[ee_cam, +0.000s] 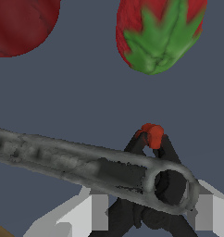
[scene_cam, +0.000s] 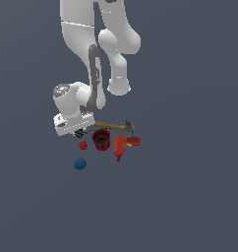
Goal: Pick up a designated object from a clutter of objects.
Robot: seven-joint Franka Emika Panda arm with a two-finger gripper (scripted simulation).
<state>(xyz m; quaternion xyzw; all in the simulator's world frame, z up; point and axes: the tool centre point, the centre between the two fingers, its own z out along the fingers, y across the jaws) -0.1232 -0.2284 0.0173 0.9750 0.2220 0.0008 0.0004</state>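
Your arm's gripper (scene_cam: 77,132) sits low on the desk (scene_cam: 190,197) beside the hammer (scene_cam: 113,126), dark red cup (scene_cam: 101,139) and strawberry (scene_cam: 82,144), its jaws seemingly straddling the black tool (ee_cam: 151,143), though their grip isn't clear.

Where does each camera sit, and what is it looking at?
Exterior view: off the arm, looking down on the white arm, with its gripper low over the clutter.
Wrist view: on the wrist, looking past the grey fingers at the thin black tool with a red tip.
Shared: the dark red cup, the red strawberry-like piece with green leaves and the black tool.
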